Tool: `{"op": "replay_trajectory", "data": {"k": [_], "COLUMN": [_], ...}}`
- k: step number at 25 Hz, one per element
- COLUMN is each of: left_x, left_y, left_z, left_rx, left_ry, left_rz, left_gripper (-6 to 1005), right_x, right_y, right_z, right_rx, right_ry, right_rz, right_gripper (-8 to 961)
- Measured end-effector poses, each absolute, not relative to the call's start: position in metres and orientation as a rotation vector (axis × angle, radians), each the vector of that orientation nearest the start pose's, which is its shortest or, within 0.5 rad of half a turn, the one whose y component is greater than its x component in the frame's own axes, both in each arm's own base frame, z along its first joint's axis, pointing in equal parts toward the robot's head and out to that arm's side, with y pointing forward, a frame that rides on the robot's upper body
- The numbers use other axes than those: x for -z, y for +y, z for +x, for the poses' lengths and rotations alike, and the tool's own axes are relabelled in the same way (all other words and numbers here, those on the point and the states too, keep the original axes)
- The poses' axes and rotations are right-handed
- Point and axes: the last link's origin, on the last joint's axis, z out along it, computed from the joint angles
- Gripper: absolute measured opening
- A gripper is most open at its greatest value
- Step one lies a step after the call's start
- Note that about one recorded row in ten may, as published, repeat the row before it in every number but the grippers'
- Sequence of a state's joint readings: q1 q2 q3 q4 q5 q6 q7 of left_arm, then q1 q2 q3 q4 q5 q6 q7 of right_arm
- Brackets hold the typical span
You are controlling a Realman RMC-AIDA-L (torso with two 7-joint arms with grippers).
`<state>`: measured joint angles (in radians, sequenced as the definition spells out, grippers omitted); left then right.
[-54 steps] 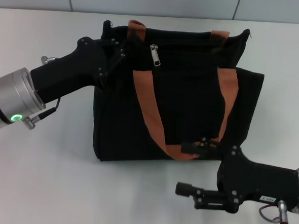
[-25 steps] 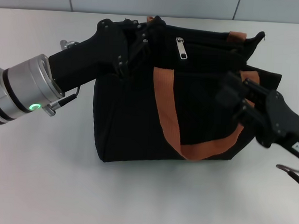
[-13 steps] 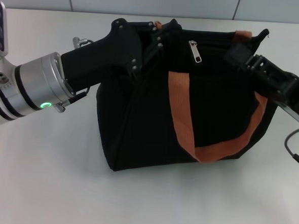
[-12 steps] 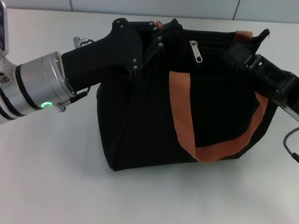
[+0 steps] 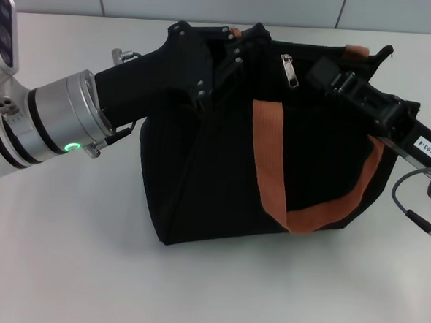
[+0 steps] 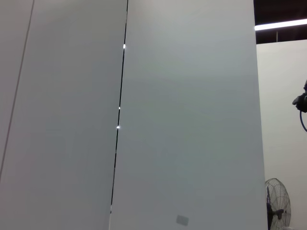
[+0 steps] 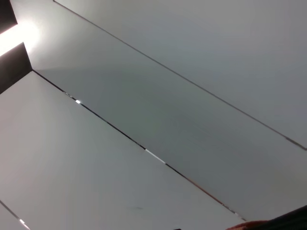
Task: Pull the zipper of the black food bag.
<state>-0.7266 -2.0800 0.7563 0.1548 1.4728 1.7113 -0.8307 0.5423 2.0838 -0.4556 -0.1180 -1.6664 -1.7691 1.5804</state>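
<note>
The black food bag (image 5: 207, 176) stands on the white table (image 5: 63, 255), its front brown-orange strap (image 5: 268, 165) hanging down the front. The silver zipper pull (image 5: 288, 69) hangs from the track at the top edge, near the middle. My left gripper (image 5: 238, 49) is at the bag's top left corner, shut on the fabric edge by a strap end. My right gripper (image 5: 322, 70) reaches in from the right and lies over the bag's top, its tip just right of the pull. The two wrist views show mostly wall panels, with a bit of the bag at the right one's bottom right corner.
The right arm's cable (image 5: 410, 206) loops beside the bag's right end. The table runs back to a grey wall (image 5: 211, 0). A standing fan (image 6: 278, 203) shows far off in the left wrist view.
The bag and my left gripper have shifted a little to the right. My right gripper has moved up from the bag's lower front to its top, closer to the zipper pull.
</note>
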Motion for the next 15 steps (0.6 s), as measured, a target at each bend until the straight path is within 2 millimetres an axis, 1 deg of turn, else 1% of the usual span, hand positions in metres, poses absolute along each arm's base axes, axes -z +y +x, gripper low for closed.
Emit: {"op": "replay_trajectory", "data": {"k": [9, 15], "left_x": [0.0334, 0.0336], "left_y": [0.3357, 0.3374], "left_z": [-0.1705, -0.1671], "left_rx": [1.456, 1.459], "left_ry": [-0.146, -0.136], "left_rz": [-2.485, -2.489], "left_gripper": [41, 43], "right_x": [0.0234, 0.0273], "right_y": [0.2957, 0.2943], "right_z": [0.2361, 0.2322], "right_rx": [-1.741, -1.729], "right_ry": [1.386, 1.396], "right_rz": [-2.228, -2.275], "right_gripper": [398, 397]}}
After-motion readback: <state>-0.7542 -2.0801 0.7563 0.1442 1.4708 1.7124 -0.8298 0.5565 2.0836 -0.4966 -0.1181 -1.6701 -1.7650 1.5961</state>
